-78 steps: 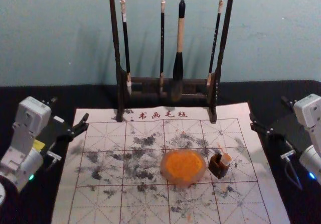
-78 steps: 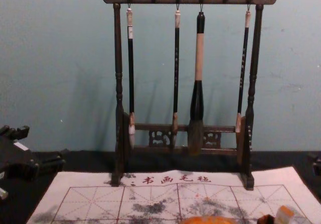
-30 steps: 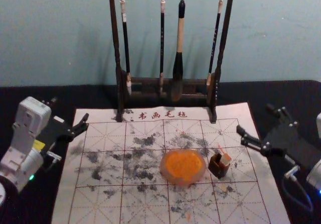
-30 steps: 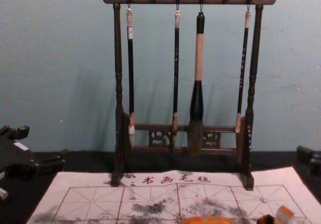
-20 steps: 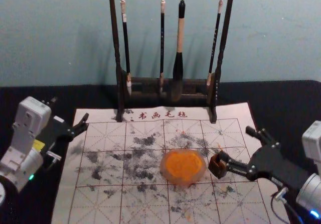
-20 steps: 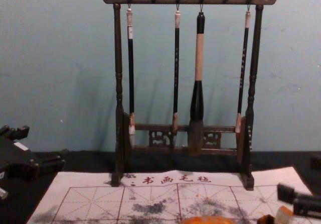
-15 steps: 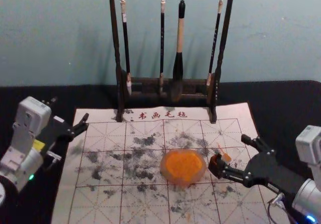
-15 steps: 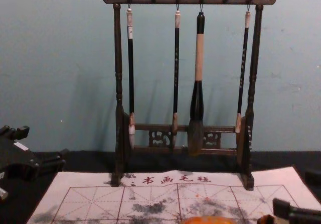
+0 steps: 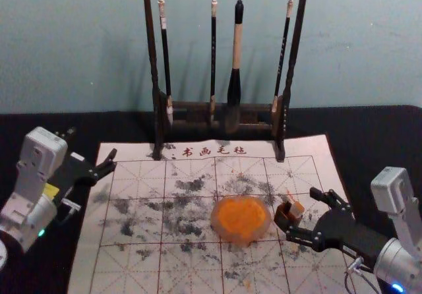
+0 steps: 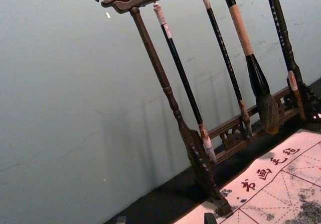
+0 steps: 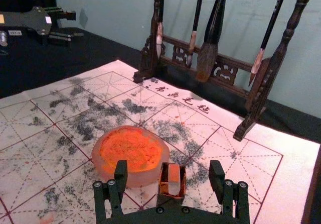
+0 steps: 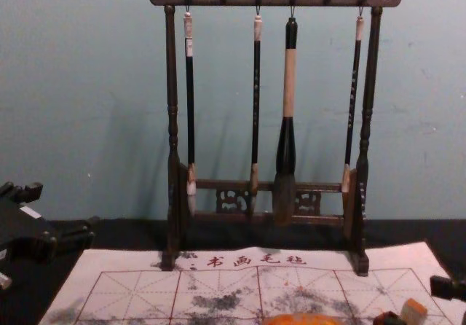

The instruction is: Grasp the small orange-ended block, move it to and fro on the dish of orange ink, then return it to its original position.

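Well, the right claw (image 9: 302, 213) is wide, the small block (image 11: 173, 176) between its fingers, untouched; the left claw (image 9: 92, 144), wide too, is far left.

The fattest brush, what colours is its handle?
The handle is black, then tan, then black again going down; the chest view shows it best.

Dish (image 12: 302, 319) partly cropped, chest view

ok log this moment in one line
right tool: open, around ungripped block; block: in dark holder; ink dish: beside holder; left tool: idle, mat's left side
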You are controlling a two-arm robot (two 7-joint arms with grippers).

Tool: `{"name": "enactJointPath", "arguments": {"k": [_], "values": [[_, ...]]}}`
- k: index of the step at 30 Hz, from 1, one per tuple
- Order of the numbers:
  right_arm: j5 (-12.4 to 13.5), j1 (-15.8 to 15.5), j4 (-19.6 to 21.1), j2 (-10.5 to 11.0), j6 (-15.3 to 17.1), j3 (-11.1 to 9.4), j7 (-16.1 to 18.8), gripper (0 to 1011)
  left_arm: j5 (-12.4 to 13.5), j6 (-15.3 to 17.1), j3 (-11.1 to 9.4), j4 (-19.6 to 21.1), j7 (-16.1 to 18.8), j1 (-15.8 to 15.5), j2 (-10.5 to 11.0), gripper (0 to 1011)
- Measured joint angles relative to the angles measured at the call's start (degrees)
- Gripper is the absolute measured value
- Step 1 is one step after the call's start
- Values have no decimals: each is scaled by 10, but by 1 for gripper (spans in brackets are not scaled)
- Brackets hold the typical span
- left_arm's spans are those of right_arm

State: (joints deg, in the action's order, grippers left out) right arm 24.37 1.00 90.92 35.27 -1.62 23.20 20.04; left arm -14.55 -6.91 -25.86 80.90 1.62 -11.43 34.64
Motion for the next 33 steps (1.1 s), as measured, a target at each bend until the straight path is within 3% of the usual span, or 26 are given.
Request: {"name": "enactJointPath", "arguments": {"k": [22,33], "values": [[-27,10,-26,-34,20,-16,13,1002,0,0,0,0,0,0,0,1001],[-28,10,-27,-34,21,-16,13,1002,0,0,0,0,0,0,0,1001]]}}
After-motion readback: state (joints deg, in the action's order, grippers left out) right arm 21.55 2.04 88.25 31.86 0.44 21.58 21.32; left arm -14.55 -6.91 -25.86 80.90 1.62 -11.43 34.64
